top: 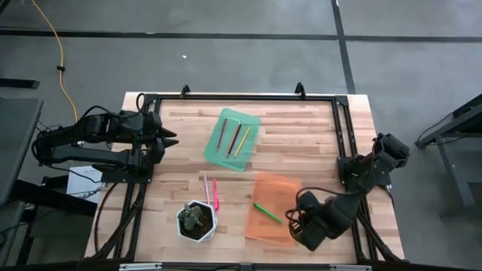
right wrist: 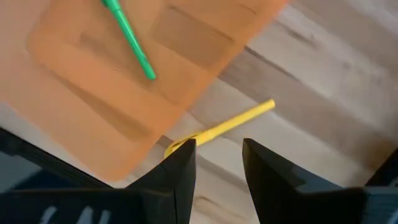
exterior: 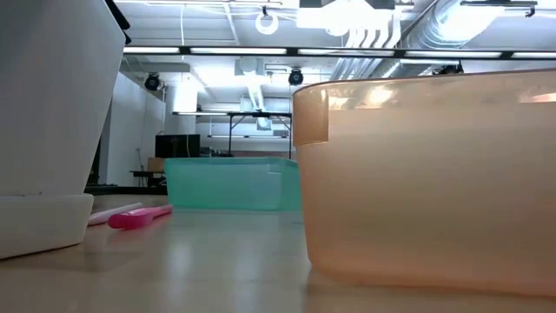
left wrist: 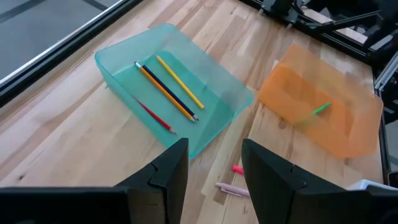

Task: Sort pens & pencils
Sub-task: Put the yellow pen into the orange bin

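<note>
1. My right fingers (right wrist: 217, 155) hang narrowly parted over a yellow pen (right wrist: 224, 127) on the desk (top: 301, 135), beside the orange tray (top: 275, 218); I'd judge I'm lined up to grip it.
2. A green pen (top: 267, 213) lies in that tray.
3. Four pencils (left wrist: 168, 93) lie in the green tray (top: 252, 124).
4. The pink pens (top: 211, 192) lie on the desk by the pot (top: 197, 220).
5. My left fingers (left wrist: 214, 165) wait, parted and empty, at the desk's left edge.

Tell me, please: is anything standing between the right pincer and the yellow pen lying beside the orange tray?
Nothing visible does. In the right wrist view the right pincer is open, and the yellow pen lies on bare wood just ahead of its fingertips, one end near the left fingertip. The orange tray is beside the pen, not over it.
</note>
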Robot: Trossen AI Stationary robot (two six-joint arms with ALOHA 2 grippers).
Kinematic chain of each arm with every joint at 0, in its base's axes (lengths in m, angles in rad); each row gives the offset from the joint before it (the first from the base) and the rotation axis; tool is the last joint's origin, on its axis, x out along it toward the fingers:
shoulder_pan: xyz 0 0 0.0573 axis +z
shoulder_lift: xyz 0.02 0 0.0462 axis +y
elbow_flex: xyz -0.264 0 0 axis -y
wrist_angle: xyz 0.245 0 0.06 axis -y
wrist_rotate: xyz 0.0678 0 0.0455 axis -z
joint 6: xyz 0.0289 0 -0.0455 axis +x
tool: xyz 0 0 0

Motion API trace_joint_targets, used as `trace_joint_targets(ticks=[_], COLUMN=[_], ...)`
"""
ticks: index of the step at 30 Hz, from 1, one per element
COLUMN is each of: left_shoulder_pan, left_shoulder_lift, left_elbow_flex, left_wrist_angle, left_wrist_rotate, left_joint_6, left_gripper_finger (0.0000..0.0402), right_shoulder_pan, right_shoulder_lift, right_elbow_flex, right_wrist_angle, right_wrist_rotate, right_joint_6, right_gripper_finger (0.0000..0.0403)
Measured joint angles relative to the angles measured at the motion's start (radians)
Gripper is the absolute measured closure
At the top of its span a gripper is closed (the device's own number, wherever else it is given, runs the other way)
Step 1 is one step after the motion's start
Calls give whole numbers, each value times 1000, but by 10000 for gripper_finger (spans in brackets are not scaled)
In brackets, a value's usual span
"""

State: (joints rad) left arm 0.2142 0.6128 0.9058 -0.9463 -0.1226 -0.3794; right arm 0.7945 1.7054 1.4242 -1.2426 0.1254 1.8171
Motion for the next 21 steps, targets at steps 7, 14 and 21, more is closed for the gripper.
trace_joint_targets(ticks=[7,14,21], left_shoulder_pan=[0,0,0], left_shoulder_lift=[0,0,0], left_elbow_flex=[0,0,0], left_wrist_angle=[0,0,0], left_wrist_rotate=[2,52,143], left_joint_6=[0,41,112], left_gripper_finger=[263,263,263], right_shoulder_pan=[99,55,-27], right_shoulder_lift=[0,37,50], right_elbow_flex=[0,0,0], right_wrist_angle=[39,86,181], right_wrist_rotate=[104,62,86], right_joint_6=[391,429,426], right_gripper_finger=[279,279,279])
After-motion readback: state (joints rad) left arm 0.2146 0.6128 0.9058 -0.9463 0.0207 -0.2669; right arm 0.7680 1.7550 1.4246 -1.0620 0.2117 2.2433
